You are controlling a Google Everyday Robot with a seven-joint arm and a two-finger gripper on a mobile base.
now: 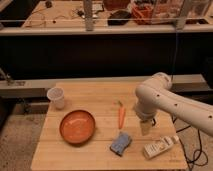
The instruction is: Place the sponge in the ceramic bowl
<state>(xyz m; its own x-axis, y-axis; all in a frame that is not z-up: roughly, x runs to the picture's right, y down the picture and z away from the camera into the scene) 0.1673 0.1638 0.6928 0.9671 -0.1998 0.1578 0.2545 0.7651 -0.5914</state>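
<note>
One sponge [120, 143] lies lower centre, outside the ceramic bowl [77, 125]; the released pincer [145, 128] hangs to its right. Likely reaching: next, settle over it and clench.

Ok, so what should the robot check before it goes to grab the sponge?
1. Sponge lies free on the table, with nothing on top: ok.
2. Gripper is open and empty: ok.
3. Gripper is right above the sponge: not ok. It hangs off to the side, between the carrot and the bottle.
4. Bowl is empty and ready: ok.
5. Bottle sits apart from the sponge: ok.
</note>
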